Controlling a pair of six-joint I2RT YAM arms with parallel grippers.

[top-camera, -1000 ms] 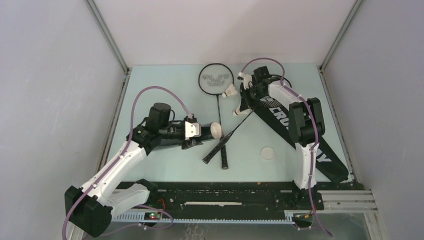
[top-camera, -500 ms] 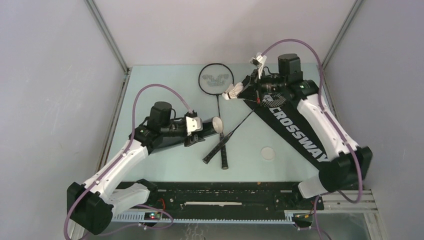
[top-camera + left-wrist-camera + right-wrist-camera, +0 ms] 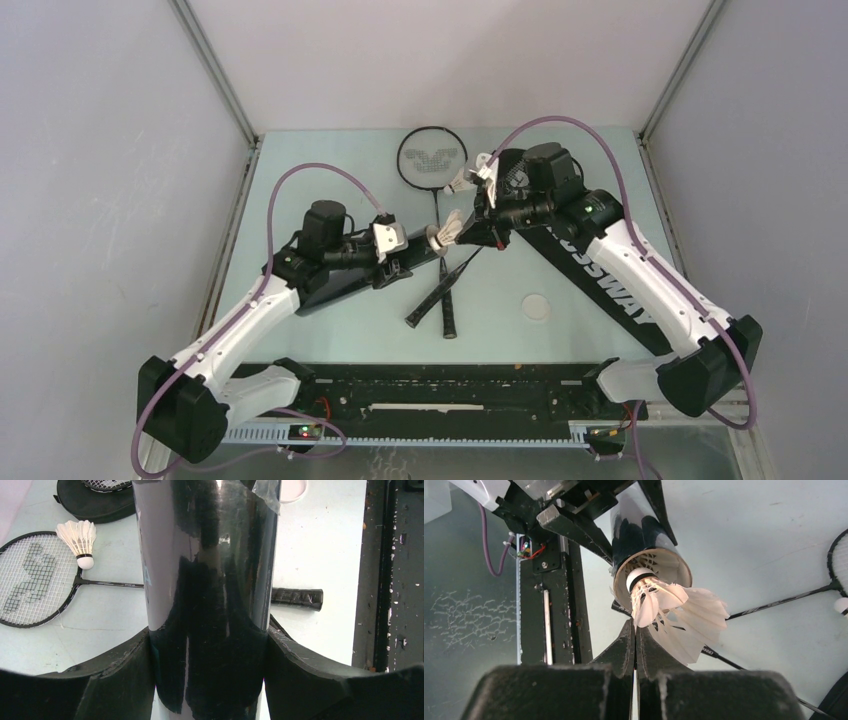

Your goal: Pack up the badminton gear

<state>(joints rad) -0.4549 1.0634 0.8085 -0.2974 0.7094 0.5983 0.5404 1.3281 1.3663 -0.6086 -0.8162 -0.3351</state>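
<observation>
The long black tube (image 3: 345, 280) lies slanted in my left gripper (image 3: 395, 258), which is shut round it; in the left wrist view the tube (image 3: 210, 570) fills the gap between the fingers (image 3: 125, 670). My right gripper (image 3: 470, 232) is shut on the feathers of a white shuttlecock (image 3: 447, 233). Its cork (image 3: 639, 577) sits just at the tube's open mouth (image 3: 674, 562), above my right gripper (image 3: 636, 630). A second shuttlecock (image 3: 462, 180) lies by a racket head (image 3: 432, 160). Another racket (image 3: 428, 300) crosses the first, its head on the black CROSSWAY bag (image 3: 610, 280).
A small white round lid (image 3: 537, 306) lies on the table right of the racket handles (image 3: 450, 322). The bag runs diagonally along the right side under my right arm. Grey walls close in the table on the left, the right and the back.
My right gripper shut on a shuttlecock near the bag's top and carried it left to the tube's mouth. My left arm pushed the tube a little toward it.
</observation>
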